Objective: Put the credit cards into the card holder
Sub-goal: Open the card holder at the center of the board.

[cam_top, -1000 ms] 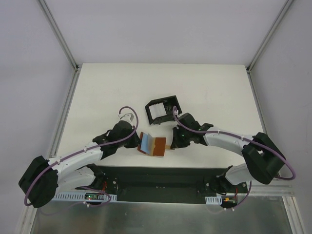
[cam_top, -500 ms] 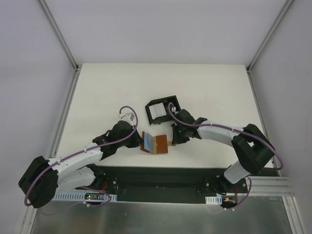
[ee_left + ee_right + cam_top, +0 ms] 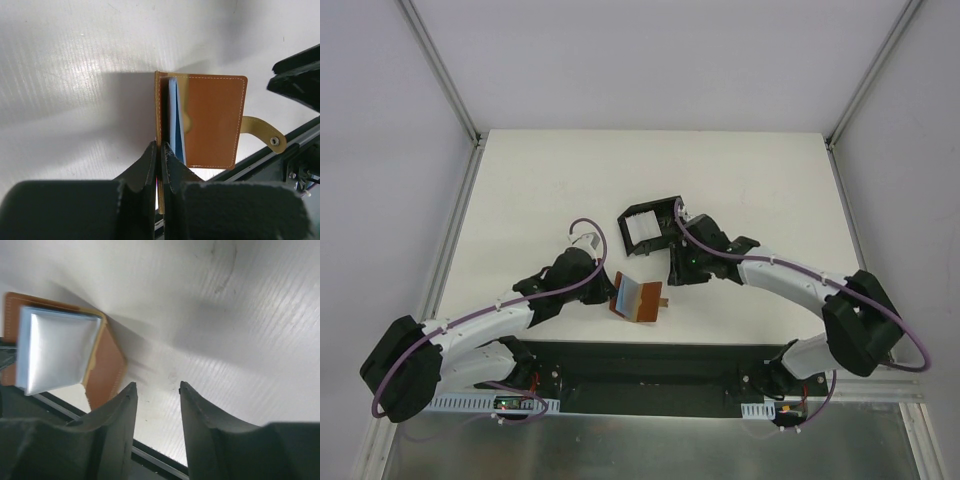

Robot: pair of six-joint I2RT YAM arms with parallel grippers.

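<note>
A black open box (image 3: 650, 212) stands mid-table with a white credit card (image 3: 640, 231) lying in it. Just in front of it, a brown leather wallet (image 3: 642, 300) is propped open. My left gripper (image 3: 611, 291) is shut on the edge of the wallet's left flap (image 3: 160, 150). Plastic card sleeves with a pale blue edge sit between the wallet's flaps, and the right wrist view shows them face-on. My right gripper (image 3: 675, 272) hovers between wallet and box; its jaws (image 3: 157, 387) are open over bare table, holding nothing.
The wallet's strap with a snap (image 3: 265, 136) sticks out to the right. The table's near edge and the black base rail (image 3: 640, 360) run just in front of the wallet. Metal frame posts (image 3: 470, 130) stand at the table's back corners.
My right gripper has opened and drawn back from the wallet's strap side toward the black box. The wallet, still in the left gripper, has shifted slightly.
</note>
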